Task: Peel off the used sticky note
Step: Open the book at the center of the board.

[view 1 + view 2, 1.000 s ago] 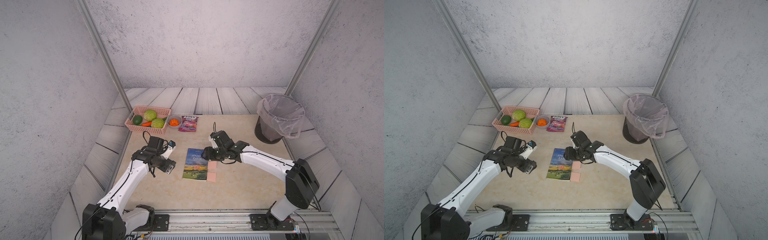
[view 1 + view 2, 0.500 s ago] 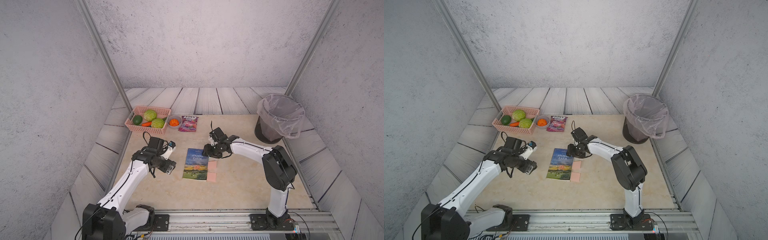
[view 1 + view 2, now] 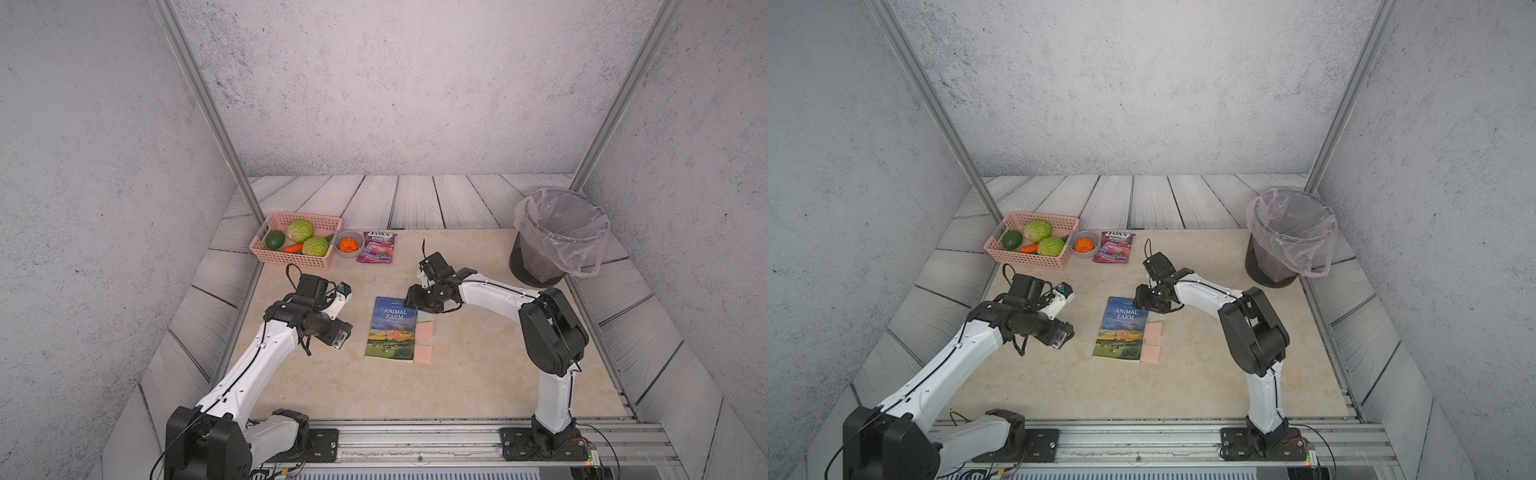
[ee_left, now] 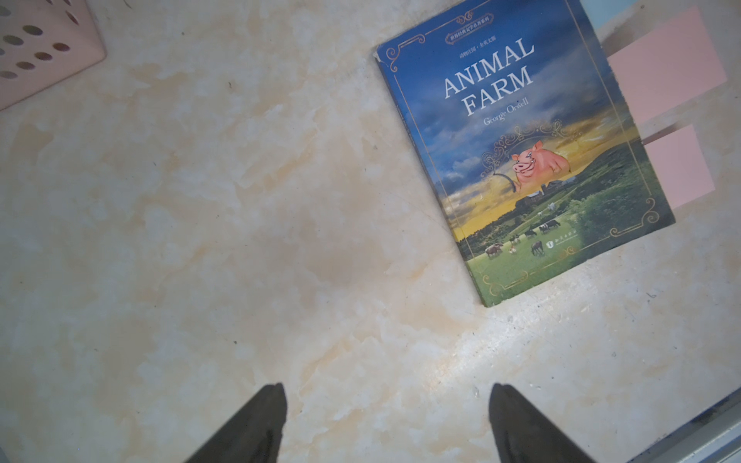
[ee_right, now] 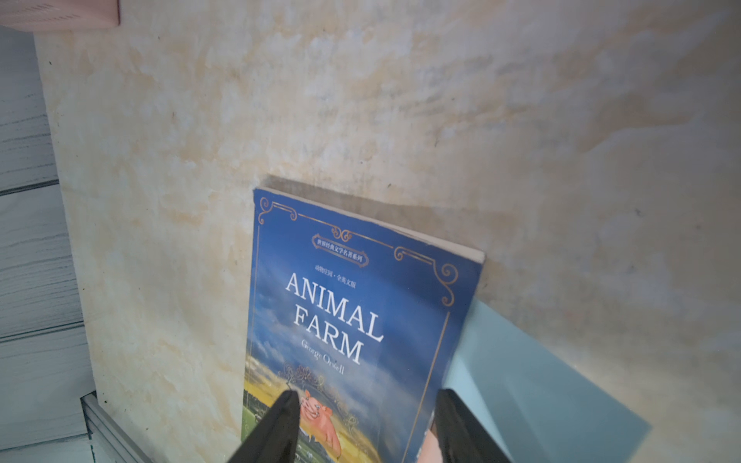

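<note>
Hovering with the right tool (image 5: 367,405), spread and empty, over the top corner of the book (image 5: 353,320), right beside the pale blue sticky note (image 5: 541,381) poking out from under the cover. Best to drop low, shift onto the free flap, pinch paper only, never the cover, then peel slowly outward. Worth pinning the book with the left tool (image 4: 387,397), hanging released over bare bench (image 4: 240,200) nearby. Careful of the two pink notes (image 4: 665,64) just alongside.
</note>
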